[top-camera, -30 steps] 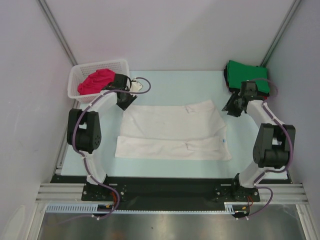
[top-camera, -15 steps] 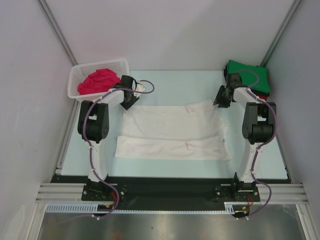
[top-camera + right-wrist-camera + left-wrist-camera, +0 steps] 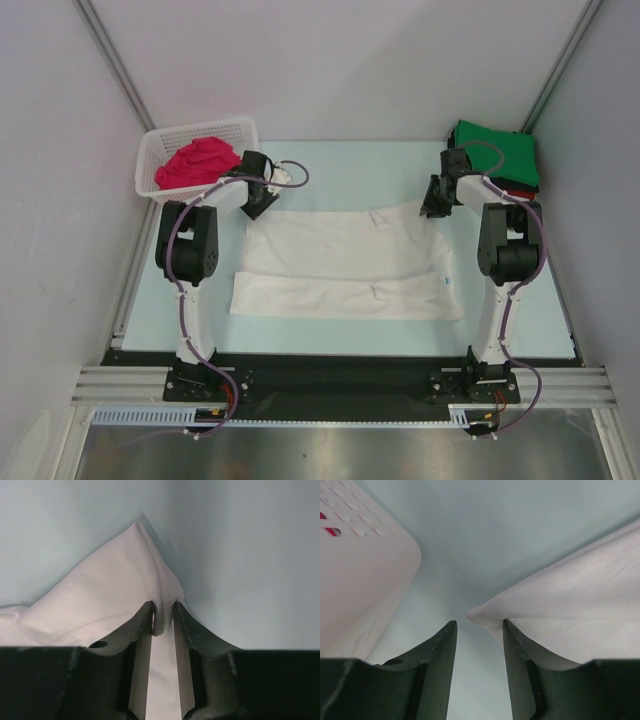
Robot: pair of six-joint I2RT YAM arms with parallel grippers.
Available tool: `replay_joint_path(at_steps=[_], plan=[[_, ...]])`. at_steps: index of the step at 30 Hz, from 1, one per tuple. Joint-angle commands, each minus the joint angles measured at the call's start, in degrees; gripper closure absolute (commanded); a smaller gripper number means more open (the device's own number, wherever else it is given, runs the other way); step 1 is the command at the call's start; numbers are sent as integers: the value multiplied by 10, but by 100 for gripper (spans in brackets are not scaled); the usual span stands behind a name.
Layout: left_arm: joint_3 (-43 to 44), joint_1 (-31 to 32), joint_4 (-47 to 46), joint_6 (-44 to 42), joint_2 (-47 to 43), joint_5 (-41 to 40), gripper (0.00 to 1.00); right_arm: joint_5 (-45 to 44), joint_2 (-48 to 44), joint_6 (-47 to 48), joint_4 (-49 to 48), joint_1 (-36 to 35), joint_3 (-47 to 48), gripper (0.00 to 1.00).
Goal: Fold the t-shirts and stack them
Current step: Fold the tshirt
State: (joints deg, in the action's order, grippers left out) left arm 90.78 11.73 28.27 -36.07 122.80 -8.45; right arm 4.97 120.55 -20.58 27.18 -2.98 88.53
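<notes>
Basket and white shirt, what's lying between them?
In the left wrist view, only bare table separates the basket and the white shirt; the left hand is open at the shirt's corner.

Spread t-shirt [image 3: 345, 265] centre; basket [image 3: 160, 150] back-left holding bundled t-shirt [image 3: 197, 163]; folded stack [image 3: 497, 150] back-right.

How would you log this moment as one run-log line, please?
phase: grasping far corners | left gripper: open, at white t-shirt far-left corner | right gripper: closing on far-right corner
</notes>
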Motion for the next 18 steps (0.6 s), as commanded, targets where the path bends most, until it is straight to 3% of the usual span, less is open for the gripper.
replay_joint_path(at_steps=[1,3,5,6,12,18], plan=[[14,-3,-14,-13,-5,-8,53,-29,-2,13,7,-12,33,72],[17,-3,-13,-13,-2,-7,53,-49,6,13,30,-15,50,67],[17,-3,-12,-14,-3,-6,53,-84,14,19,43,-17,59,55],[15,-3,-10,-14,-4,-3,53,-92,15,24,49,-20,63,54],[13,-4,-11,-15,-6,-3,53,-182,9,62,55,-48,74,61],[13,-4,-12,-15,-5,-6,54,-197,16,56,67,-60,85,70]])
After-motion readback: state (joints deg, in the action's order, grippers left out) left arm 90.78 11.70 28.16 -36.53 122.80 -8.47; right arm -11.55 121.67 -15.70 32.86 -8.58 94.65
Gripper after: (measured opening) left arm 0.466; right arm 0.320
